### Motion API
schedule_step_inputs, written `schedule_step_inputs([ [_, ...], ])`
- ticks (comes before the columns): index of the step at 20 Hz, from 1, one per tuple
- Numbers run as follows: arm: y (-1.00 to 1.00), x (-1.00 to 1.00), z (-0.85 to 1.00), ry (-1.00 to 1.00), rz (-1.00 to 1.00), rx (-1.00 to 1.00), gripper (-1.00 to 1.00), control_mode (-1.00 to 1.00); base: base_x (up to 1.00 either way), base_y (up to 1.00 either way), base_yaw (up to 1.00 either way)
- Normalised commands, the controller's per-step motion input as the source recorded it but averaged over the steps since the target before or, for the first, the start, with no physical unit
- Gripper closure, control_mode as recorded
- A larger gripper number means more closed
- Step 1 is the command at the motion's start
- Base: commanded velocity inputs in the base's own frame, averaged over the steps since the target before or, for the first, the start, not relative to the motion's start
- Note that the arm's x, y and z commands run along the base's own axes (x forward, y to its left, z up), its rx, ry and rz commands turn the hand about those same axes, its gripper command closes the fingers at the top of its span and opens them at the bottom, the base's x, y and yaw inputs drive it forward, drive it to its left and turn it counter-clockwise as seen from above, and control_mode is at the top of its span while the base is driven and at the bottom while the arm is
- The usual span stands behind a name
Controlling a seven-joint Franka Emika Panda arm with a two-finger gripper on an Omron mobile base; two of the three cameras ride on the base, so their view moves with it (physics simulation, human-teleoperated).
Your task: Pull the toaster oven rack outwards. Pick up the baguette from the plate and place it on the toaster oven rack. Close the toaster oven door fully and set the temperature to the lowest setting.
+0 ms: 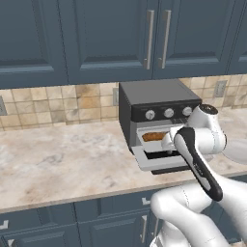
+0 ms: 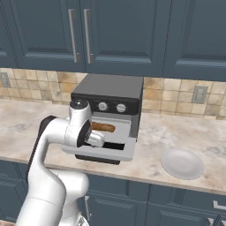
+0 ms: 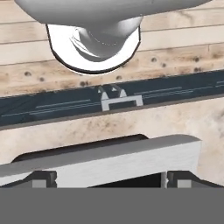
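Baguette [image 1: 153, 137] is already lying on the toaster oven rack [image 1: 155, 144] inside the toaster oven [image 1: 157, 103], plate [image 2: 182, 163] sitting bare on the desk [image 1: 62, 159] beside it, so the pincer [image 3: 109, 177], spread and holding nothing, is hovering just at the dropped toaster oven door [image 3: 105, 164], likely lining up to close it.
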Motion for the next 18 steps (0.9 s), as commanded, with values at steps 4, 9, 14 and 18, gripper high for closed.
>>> schedule_step_inputs([
  [4,0.25,0.18,-0.12,0.00,0.06,-0.09,-1.00,-1.00,0.00,0.00,0.00],
  [9,0.17,0.20,-0.16,-0.02,0.06,-0.07,-1.00,-1.00,0.00,0.00,0.00],
  [14,0.12,0.21,-0.16,-0.02,0.05,-0.05,-1.00,-1.00,0.00,0.00,0.00],
  [18,0.03,0.20,-0.18,-0.02,0.02,-0.01,-1.00,-1.00,0.00,0.00,0.00],
])
